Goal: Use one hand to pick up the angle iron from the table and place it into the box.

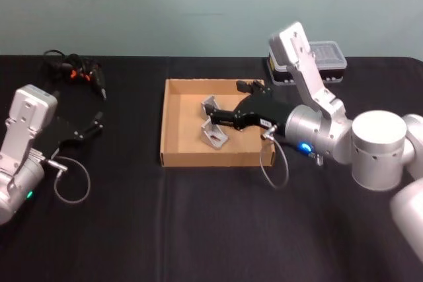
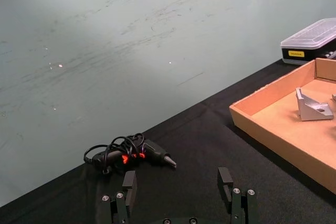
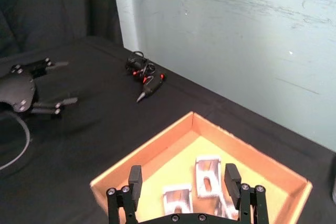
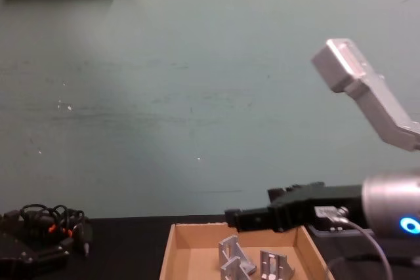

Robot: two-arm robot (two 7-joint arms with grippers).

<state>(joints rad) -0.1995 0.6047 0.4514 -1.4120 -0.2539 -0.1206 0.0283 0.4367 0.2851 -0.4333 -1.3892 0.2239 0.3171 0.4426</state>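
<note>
Open right hand (image 3: 183, 182) hovers over box (image 3: 157, 145) holding angle irons (image 3: 209, 176).

The head view looks forward and down on the table (image 1: 211, 229), with the box (image 1: 173, 123) in the middle; the chest view sits lower, facing the wall, and sees the same box (image 4: 172, 254) from the side. Each wrist view looks past its own fingers; both share the box (image 2: 273, 129) (image 3: 157, 156).
</note>
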